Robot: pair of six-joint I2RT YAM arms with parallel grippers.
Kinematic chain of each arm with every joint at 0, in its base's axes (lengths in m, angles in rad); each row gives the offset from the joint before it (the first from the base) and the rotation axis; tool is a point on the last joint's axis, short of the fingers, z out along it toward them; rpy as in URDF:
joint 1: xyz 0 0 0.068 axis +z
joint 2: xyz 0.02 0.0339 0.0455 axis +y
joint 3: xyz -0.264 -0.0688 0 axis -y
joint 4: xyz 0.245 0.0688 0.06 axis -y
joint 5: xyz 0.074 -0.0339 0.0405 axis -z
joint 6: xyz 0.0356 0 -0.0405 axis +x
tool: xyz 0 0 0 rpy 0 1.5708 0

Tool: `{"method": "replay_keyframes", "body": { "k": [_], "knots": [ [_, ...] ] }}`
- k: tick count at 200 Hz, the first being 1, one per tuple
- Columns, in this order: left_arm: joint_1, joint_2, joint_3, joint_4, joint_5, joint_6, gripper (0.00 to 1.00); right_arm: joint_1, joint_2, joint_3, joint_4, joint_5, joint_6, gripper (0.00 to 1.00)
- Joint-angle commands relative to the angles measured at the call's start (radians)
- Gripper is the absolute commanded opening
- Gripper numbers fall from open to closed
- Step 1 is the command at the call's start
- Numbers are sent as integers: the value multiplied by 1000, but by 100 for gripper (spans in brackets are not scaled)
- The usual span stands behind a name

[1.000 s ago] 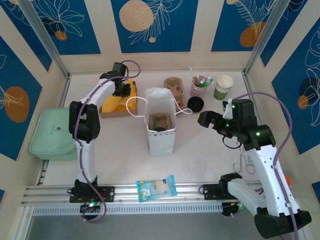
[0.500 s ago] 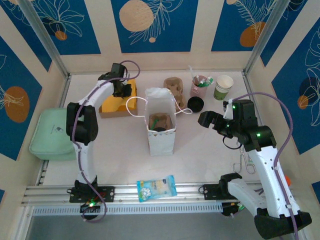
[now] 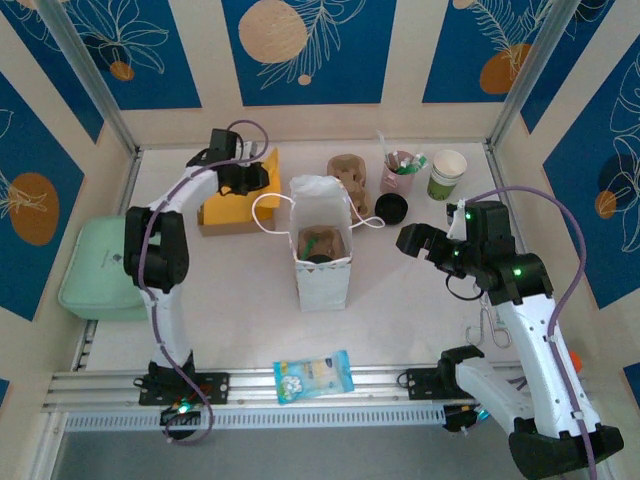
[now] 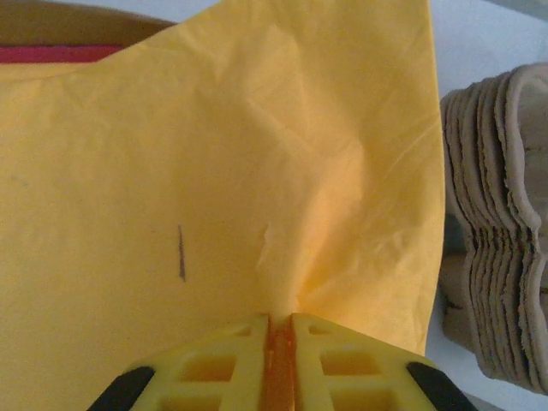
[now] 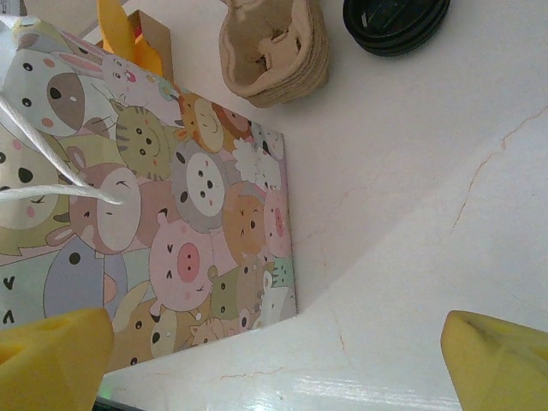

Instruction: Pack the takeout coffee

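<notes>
Top external: left arm [image 3: 190, 188] stretches far back (jaws pinching yellow napkin [image 3: 225, 208]).

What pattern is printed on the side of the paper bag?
The bag has pastel cartoon animal faces; the right wrist view shows it best.

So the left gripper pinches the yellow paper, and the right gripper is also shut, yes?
Not quite. The left gripper does pinch the yellow paper, but the right gripper is open: the right wrist view shows its fingers wide apart.
</notes>
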Motion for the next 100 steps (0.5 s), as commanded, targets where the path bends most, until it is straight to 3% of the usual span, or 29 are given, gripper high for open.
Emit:
{"method": "replay_keyframes", "body": {
  "k": [1, 48, 100],
  "knots": [
    [33, -43, -32, 76, 90, -65, 15, 0, -13, -13, 3, -15, 15, 99],
    [92, -52, -128, 182, 159, -155, 15, 1, -11, -14, 12, -21, 20, 98],
    [118, -73, -160, 148, 98, -114, 15, 6, -11, -12, 11, -20, 26, 98]
  ]
}}
